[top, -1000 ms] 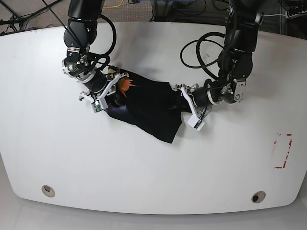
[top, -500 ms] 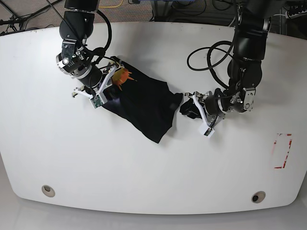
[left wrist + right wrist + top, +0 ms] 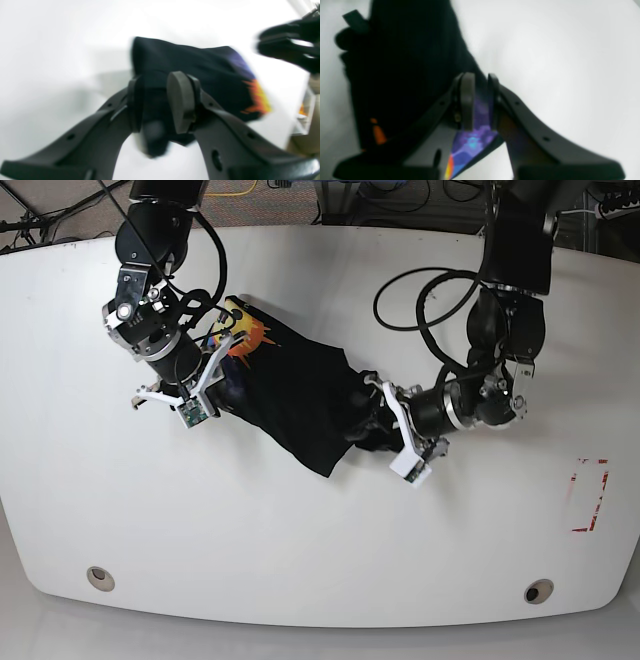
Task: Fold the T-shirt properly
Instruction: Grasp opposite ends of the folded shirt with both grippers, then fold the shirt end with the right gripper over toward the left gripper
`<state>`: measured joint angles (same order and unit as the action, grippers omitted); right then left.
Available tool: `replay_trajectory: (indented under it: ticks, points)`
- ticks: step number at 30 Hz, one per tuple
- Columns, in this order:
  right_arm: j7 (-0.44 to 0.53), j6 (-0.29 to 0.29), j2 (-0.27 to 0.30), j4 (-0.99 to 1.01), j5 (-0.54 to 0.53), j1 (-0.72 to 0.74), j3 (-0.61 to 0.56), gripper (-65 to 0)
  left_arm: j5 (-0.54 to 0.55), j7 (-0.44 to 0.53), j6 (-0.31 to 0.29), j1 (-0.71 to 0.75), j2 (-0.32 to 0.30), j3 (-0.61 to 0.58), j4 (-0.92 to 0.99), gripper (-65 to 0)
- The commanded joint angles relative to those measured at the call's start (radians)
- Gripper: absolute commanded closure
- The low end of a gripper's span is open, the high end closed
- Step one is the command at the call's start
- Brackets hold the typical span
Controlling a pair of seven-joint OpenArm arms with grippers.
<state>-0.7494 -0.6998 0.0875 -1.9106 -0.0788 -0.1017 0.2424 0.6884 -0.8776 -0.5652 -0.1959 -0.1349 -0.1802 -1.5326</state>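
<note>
Showing no readable writing, T-shirt between clamped tools.

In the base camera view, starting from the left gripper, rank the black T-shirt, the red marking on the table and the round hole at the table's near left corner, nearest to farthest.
From the left gripper, on that view's right:
1. The black soft cloth T-shirt, pinched in its jaws, stretching toward the view's left.
2. The red rectangular marking, near the white table's right edge.
3. The small round grey hole, near the front left corner, farthest.
</note>
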Motion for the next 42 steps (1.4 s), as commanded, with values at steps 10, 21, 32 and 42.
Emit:
replay_trajectory:
  ticks: [10, 21, 32, 42]
  points:
    - [0.121, 0.002, 0.074, 0.207, -0.013, 0.040, 0.002, -8.7, 0.023, 0.027, -0.006, 0.065, 0.114, -0.164, -0.047, -18.3]
    - [0.212, 0.002, 0.068, 0.293, -0.020, -0.063, 0.001, -8.7, -0.074, 0.091, -0.005, 0.075, 0.133, -0.193, 0.117, -18.3]
    - [0.204, 0.002, -0.055, 0.187, -0.013, -0.163, -0.016, -8.7, -0.141, 0.091, -0.009, -0.010, 0.042, -0.166, 0.172, -18.3]
    - [0.178, 0.022, -0.140, 0.150, -0.013, -0.197, -0.131, -8.7, -0.135, 0.062, -0.009, -0.076, -0.032, -0.164, 0.094, -18.3]
